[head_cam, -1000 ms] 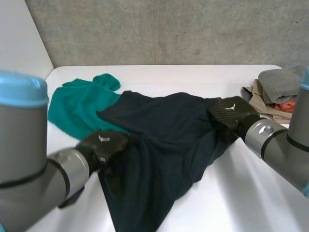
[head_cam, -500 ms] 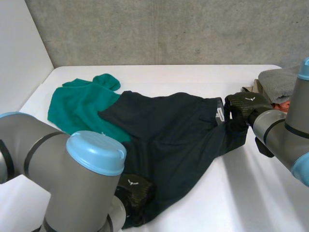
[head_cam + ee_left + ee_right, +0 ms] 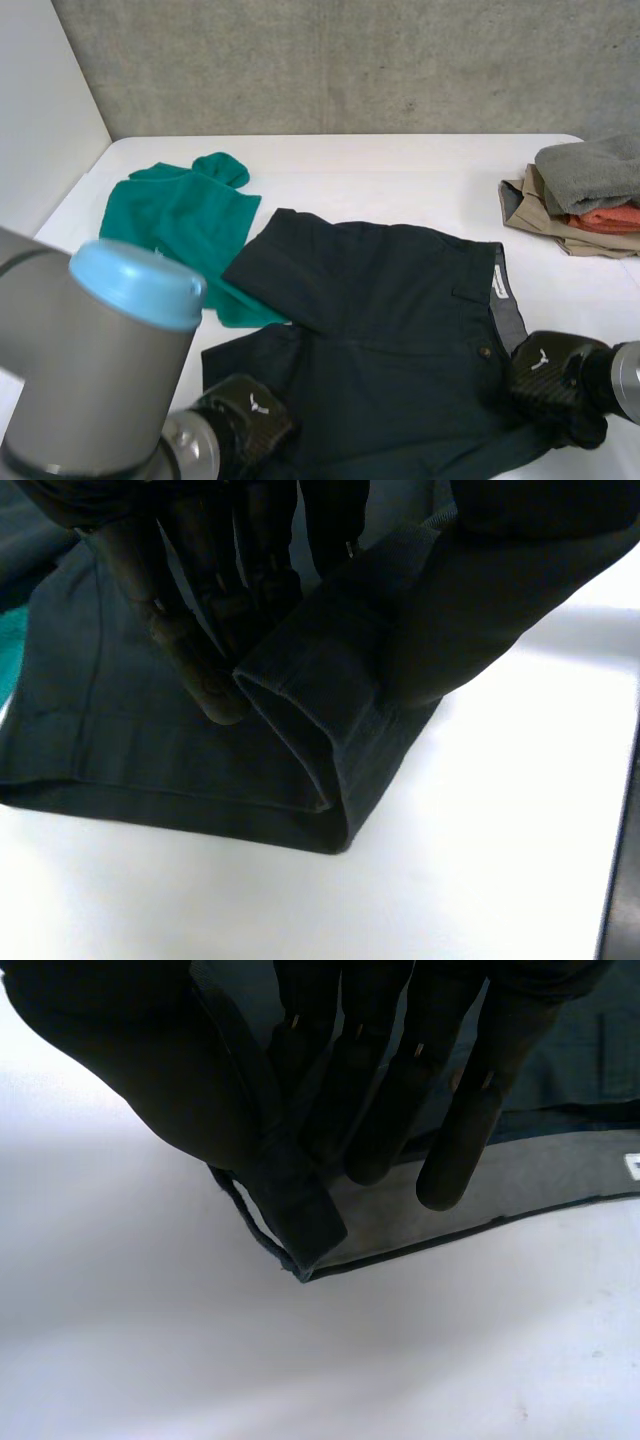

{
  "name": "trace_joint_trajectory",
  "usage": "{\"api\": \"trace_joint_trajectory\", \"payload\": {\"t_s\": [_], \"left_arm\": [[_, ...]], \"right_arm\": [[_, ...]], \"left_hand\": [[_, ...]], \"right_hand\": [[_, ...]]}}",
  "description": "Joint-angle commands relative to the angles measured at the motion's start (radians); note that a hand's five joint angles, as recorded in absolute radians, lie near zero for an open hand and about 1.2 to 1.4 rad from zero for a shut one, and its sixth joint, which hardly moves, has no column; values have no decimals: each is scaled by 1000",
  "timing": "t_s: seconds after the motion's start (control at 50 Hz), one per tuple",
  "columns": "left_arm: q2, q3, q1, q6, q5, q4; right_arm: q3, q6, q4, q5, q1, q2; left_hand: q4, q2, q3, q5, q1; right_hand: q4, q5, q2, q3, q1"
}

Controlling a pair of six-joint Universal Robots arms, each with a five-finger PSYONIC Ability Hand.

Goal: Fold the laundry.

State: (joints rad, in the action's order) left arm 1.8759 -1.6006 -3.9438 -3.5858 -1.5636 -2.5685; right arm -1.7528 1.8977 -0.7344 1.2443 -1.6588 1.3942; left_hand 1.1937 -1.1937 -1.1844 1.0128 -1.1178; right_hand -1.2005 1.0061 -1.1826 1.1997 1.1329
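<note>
Green garment (image 3: 170,225): spread loosely at the left of the white bench (image 3: 400,165), its near edge tucked under the dark trousers.
Left hand (image 3: 243,418): at the near left end of the trousers; in the left wrist view its fingers (image 3: 205,630) pinch a folded leg hem.
Dark trousers (image 3: 390,320): lying flat across the middle of the bench, waistband to the right, both legs spread to the left.
Right hand (image 3: 548,382): at the near right waistband corner; thumb and straight fingers nip that corner between them.
Folded pile (image 3: 585,195): grey, orange and tan clothes stacked at the far right, well apart from the trousers.
</note>
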Motion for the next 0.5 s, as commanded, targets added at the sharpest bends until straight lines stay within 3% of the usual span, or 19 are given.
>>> {"api": "trace_joint_trajectory", "payload": {"t_s": [0.02,0.14,0.2,0.26,0.38,0.4,0.42,0.44,0.46,0.5], "left_arm": [[120,241,-54,-54,-108,-82],[276,544,-92,-146,-193,-335],[377,702,-103,-217,-187,-457],[501,871,-114,-299,-167,-537],[748,1134,-109,-405,-170,-539],[778,1162,-106,-412,-171,-541],[826,1212,-101,-424,-176,-541],[841,1229,-98,-426,-179,-541],[850,1243,-95,-424,-184,-541],[858,1252,-87,-406,-211,-545]], "right_arm": [[117,280,206,-5,-48,-70],[234,500,455,105,-73,-168],[295,575,623,222,-90,-233],[332,599,766,279,-101,-289],[397,607,1001,313,-110,-421],[407,604,1026,314,-113,-444],[429,598,1058,314,-124,-489],[440,592,1061,316,-133,-510],[447,584,1058,319,-142,-529],[460,561,1044,325,-157,-563]], "left_hand": [[203,-203,-212,209,-279],[203,-203,-212,209,-279],[203,-203,-212,209,-279],[203,-203,-212,209,-279],[203,-203,-212,209,-279],[203,-203,-212,209,-279],[-384,384,375,-378,308],[-800,800,791,-794,724],[-1019,1019,1010,-1013,943],[-1019,1019,1010,-1013,943]], "right_hand": [[-196,216,-214,197,263],[-196,216,-214,197,263],[-196,216,-214,197,263],[-196,216,-214,197,263],[-196,216,-214,197,263],[-70,90,-88,71,138],[861,-841,843,-860,-793],[1026,-1006,1008,-1025,-958],[1026,-1006,1008,-1025,-958],[1026,-1006,1008,-1025,-958]]}}
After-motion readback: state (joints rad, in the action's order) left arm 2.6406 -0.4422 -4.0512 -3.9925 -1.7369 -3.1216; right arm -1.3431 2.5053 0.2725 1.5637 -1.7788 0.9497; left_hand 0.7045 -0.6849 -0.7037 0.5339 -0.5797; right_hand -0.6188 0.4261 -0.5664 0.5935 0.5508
